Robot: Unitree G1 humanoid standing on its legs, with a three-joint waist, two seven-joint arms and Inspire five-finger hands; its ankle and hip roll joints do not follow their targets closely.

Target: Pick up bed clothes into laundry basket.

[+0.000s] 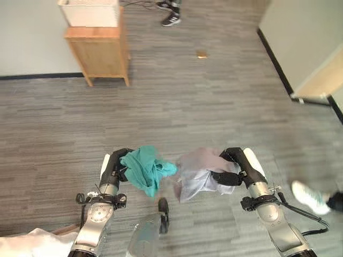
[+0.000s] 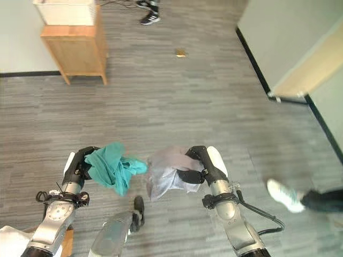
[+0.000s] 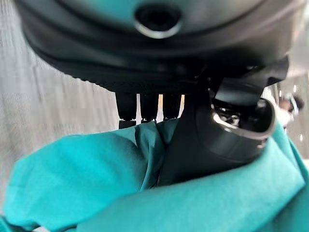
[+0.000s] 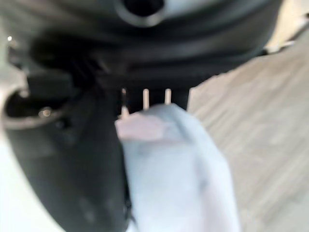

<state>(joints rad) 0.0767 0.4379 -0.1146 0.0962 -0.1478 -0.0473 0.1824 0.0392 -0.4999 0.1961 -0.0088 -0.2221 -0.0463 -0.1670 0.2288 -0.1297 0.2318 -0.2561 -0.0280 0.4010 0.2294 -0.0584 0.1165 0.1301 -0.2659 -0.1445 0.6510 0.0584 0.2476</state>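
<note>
1. The left hand point(image 1: 113, 167) is held out over the grey floor point(image 1: 203, 107), its fingers and thumb curled round a bunched teal cloth point(image 1: 146, 168) that hangs from the grip, clear of the floor.
2. The left wrist view shows the dark fingers point(image 3: 145, 106) hooked over the teal fabric and the thumb pressed into it.
3. The right hand point(image 1: 236, 168) clutches a pale lavender-grey cloth point(image 1: 197, 172), which droops from its fingers just beside the teal one; the two bundles seem not to touch, though the gap is narrow.
4. A wooden cabinet point(image 1: 100, 51) stands well ahead by the wall, with a light-coloured bin point(image 1: 90, 12) on top.
5. A person's shoes point(image 1: 170, 13) show beyond it, and another person's shoe point(image 1: 308, 197) near the right arm.
6. A small tan object point(image 1: 201, 54) lies on the floor far ahead.
</note>
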